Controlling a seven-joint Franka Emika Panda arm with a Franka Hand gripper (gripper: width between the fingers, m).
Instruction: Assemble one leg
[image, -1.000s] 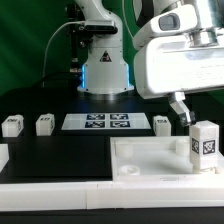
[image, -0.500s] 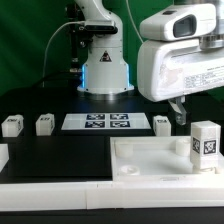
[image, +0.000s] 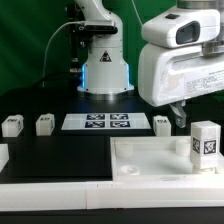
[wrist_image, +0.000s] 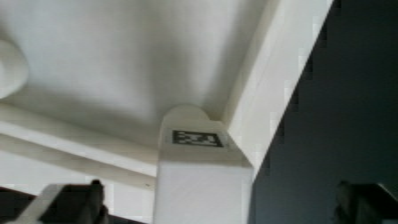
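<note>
OK, going by the exterior view from its left: the far-left post (image: 12, 125) and second post (image: 44, 124) sit loose on the black tabletop (image: 60, 165). Then comes the marker board (image: 97, 122), with a third post (image: 163, 124) near it. The gripper (image: 180, 117) hangs above the leg (image: 205, 143), a bit toward the exterior view's left. It's open and holding nothing: the wrist view shows both fingers (wrist_image: 71, 203) spread wide, leg between them, gap on either side. The leg stands upright at the exterior view's right end of the white panel (image: 150, 165), tag facing the camera. Can't tell whether it's fully seated in its socket. Risks, my read: if the gripper comes down off-centre, one finger lands first and tips or cocks the leg. Closing too near the top gives a weak hold that slips under any twist. Nothing visibly pins the panel, so a sideways push could shift it and pull the leg out of line.
</note>
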